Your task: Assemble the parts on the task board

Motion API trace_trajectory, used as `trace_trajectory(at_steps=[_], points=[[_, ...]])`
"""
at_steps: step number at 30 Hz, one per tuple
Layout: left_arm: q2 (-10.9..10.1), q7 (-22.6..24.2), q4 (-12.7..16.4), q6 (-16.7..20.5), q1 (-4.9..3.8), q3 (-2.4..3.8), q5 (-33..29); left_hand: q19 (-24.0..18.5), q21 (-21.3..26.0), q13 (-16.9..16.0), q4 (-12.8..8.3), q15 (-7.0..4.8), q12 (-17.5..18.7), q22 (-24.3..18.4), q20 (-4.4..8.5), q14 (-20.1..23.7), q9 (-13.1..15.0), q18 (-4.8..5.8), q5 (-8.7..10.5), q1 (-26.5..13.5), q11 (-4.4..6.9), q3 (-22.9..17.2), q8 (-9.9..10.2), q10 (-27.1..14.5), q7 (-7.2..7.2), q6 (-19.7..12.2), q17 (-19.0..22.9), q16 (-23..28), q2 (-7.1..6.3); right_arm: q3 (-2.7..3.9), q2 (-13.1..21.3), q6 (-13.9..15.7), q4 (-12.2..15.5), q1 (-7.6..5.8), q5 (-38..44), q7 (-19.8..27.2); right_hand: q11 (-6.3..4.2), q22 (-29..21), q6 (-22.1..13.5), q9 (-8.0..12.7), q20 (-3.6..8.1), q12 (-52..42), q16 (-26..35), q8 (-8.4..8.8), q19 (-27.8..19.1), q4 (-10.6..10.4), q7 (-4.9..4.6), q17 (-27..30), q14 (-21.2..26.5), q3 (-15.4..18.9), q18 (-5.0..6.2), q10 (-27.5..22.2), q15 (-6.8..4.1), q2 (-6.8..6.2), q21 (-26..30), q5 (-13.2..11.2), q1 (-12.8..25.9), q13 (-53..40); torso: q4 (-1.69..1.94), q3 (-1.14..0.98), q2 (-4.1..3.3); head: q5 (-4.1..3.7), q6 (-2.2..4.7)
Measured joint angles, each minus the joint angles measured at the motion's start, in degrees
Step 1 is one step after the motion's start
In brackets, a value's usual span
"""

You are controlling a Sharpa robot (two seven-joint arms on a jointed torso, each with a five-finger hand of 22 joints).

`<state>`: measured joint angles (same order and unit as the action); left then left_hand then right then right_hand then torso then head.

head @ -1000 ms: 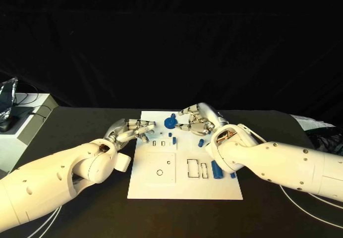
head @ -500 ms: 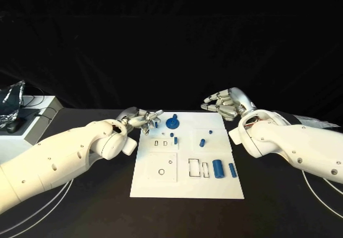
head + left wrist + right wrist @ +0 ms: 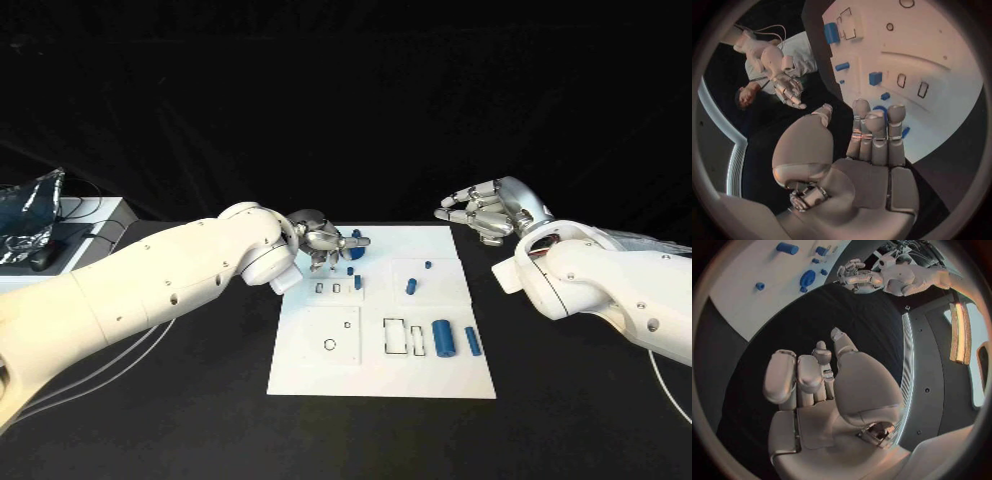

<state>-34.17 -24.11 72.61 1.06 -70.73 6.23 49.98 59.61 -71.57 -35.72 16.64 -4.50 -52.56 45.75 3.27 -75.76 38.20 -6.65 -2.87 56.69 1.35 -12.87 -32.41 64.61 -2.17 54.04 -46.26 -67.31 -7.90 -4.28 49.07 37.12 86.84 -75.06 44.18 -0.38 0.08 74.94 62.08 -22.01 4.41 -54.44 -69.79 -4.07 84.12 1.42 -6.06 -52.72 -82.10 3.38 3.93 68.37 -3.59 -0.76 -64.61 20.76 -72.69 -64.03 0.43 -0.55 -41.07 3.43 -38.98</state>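
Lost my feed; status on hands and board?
Left hand over the task board's far-left corner, by the blue disc part. Right hand empty, off the board. Nothing in the way.

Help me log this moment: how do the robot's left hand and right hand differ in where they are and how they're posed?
The left hand is over the far left corner of the task board, fingers down by the round blue part; the right hand is off the board, past its far right corner, above the black table. Both seem to hold nothing, fingers loosely curled.
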Motion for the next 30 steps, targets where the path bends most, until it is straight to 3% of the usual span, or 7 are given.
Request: trace_trajectory(at_steps=[3,6,13,19,23,27,30], points=[[2.10,-2.23,-1.85,-2.18,-0.60,-0.56,2.27,0.00,0.00,0.09,0.04,0.00,0.00,0.58,0.00,0.00,3.11,0.00,0.00,-0.58,0.00,-1.54,0.00,0.00,0.21,-0.21,-0.78,0.36,-0.60,-0.05,0.19,-0.41,0.07,0.00,-0.25,-0.31,0.00,0.00,-0.10,0.10,0.00,0.00,0.00,0.00,0.00,0.00,-0.09,0.00,0.00,0.00,0.00,0.00,0.00,0.00,0.00,0.00,0.00,-0.20,-0.14,-0.14,0.10,-0.22,0.12],[3.69,-3.91,-3.45,-3.84,-0.98,-0.82,3.94,0.00,0.00,0.11,0.04,-0.20,0.00,1.02,0.00,-0.20,4.29,0.00,0.00,-0.64,0.13,-1.54,0.18,-0.14,0.21,-0.21,-1.11,0.36,-0.66,-0.13,0.29,-0.79,0.11,0.00,-0.40,-0.62,0.00,0.00,-0.10,0.17,0.00,-0.03,0.00,0.00,0.00,0.00,-0.09,0.00,0.00,0.00,0.00,0.00,0.00,0.00,0.00,0.00,0.00,-0.27,-0.34,-0.28,0.17,-0.31,0.15],[5.63,-6.43,-5.35,-6.43,-1.88,-1.21,6.23,0.00,0.55,0.23,0.04,-0.20,-0.25,1.71,0.00,-0.20,7.11,0.00,0.00,-0.94,0.18,-1.53,2.76,-0.64,0.21,-0.21,-1.13,1.25,-0.96,-0.22,0.65,-1.38,0.13,0.01,-0.49,-1.33,0.00,-0.01,-0.48,0.50,-0.01,-0.60,0.00,0.00,0.00,0.00,-0.08,0.06,0.00,0.00,0.00,-0.01,0.00,0.00,0.00,0.00,0.00,-0.79,-0.65,-0.57,0.20,-0.48,-0.12],[6.56,-7.66,-5.60,-8.07,-2.12,-1.35,7.24,0.00,0.80,0.28,-0.01,-0.20,-0.25,2.24,0.00,-0.20,8.03,0.00,0.00,-0.83,0.19,-2.99,3.50,-0.63,-0.01,0.01,-1.13,1.47,-0.86,-0.26,0.56,-1.72,-0.04,0.02,-0.51,-1.84,0.00,-0.01,-0.48,0.58,-0.01,-0.60,0.00,0.00,-0.01,0.00,-0.07,0.06,0.00,0.00,0.00,-0.01,0.01,0.00,0.00,0.00,0.00,-0.78,-0.70,-0.50,0.10,-0.60,-0.14],[7.14,-8.35,-6.18,-9.41,-2.13,-1.50,7.34,-0.01,1.18,0.41,-0.18,0.02,-0.24,2.25,0.00,0.02,8.41,0.01,0.00,-1.71,0.19,-9.76,3.80,-0.63,-0.01,0.02,-1.21,1.47,-1.74,-0.32,0.55,-1.93,-0.16,0.02,-0.51,-2.14,0.12,-0.02,-0.59,0.73,-0.01,-0.60,0.00,0.00,-0.01,-0.17,-0.17,0.17,0.00,-0.17,0.00,-0.12,0.01,0.00,0.33,0.00,0.00,-0.78,-0.65,-0.39,0.04,-0.63,-0.48],[7.40,-8.85,-6.70,-10.60,-2.15,-1.81,7.36,-0.01,1.31,0.45,-0.23,0.02,-0.24,2.51,0.00,0.02,8.94,0.01,0.00,-2.12,0.19,-12.07,3.80,-0.63,-0.01,0.02,-1.26,1.47,-2.35,-0.32,0.51,-2.06,-0.32,0.02,-0.52,-2.29,0.23,-0.02,-0.77,0.89,-0.01,-0.56,0.18,0.00,-0.01,-0.17,-0.17,0.33,0.00,-0.17,0.01,-0.23,0.01,0.00,0.73,0.22,0.00,-0.60,-0.58,-0.35,0.04,-0.64,-0.75],[7.44,-9.22,-6.95,-11.47,-2.15,-2.15,7.39,-0.01,1.40,0.47,-0.48,0.02,-0.24,2.59,0.00,0.02,9.04,0.01,0.00,-1.91,0.19,-12.33,3.80,-0.63,-0.01,0.02,-1.26,1.47,-2.55,-0.32,0.53,-2.08,-0.60,0.02,-0.62,-2.31,0.82,-0.02,-1.40,1.30,-0.19,2.86,2.83,0.00,-0.53,-0.17,-0.55,2.99,0.76,-0.17,0.08,-1.89,0.14,0.00,5.89,0.22,0.00,2.13,-0.56,-0.29,0.04,-0.59,-0.98]])
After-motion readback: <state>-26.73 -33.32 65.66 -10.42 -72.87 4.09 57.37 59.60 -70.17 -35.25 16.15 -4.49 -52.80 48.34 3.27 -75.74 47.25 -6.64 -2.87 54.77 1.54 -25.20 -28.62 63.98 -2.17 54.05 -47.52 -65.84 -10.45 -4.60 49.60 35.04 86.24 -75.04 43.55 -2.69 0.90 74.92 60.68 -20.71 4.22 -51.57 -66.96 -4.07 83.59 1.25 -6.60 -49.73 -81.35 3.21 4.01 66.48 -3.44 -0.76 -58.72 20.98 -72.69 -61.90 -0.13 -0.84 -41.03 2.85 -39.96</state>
